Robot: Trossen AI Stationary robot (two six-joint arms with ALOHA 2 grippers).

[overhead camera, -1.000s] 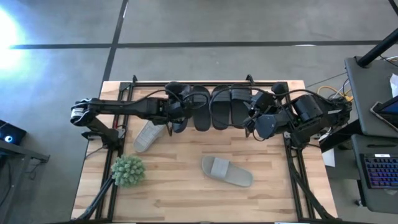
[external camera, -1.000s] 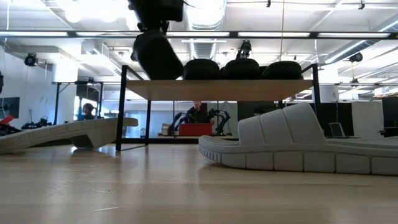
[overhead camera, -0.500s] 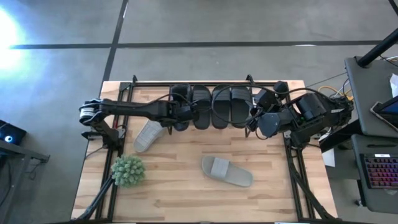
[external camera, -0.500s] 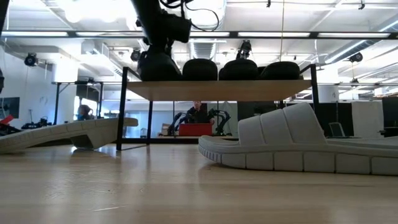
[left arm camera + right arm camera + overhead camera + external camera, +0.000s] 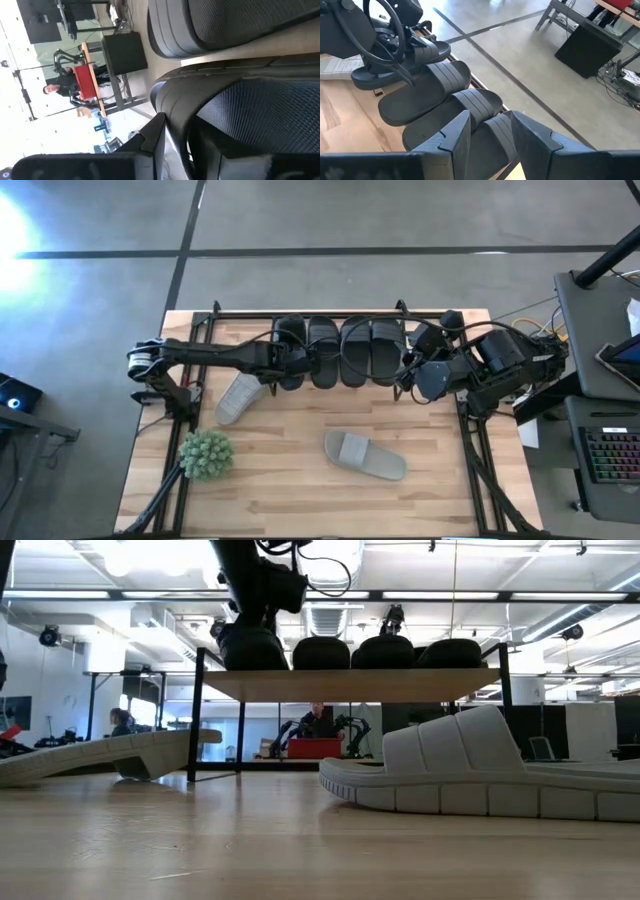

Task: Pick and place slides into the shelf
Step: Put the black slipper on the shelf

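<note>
- Four black slides (image 5: 340,350) sit in a row on the shelf (image 5: 350,683); two grey ones lie on the table, one (image 5: 238,397) just below my left gripper (image 5: 290,370), one (image 5: 365,455) well apart.
- My left jaws are slightly open at the end black slide's (image 5: 240,115) edge.
- My right gripper (image 5: 490,132) hovers over the row's other end, jaws apart, empty.
- Slides look light, springy foam, matte not slippery; I'd pinch the stiff sole rim or strap.

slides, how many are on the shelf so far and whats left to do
Done: four black slides sit in a row on the shelf top. In hand: the left gripper is at the leftmost black slide, fingers slightly open. The right gripper waits open by the row's right end. Left: two grey slides on the table, one near the plant, one mid-table.
</note>
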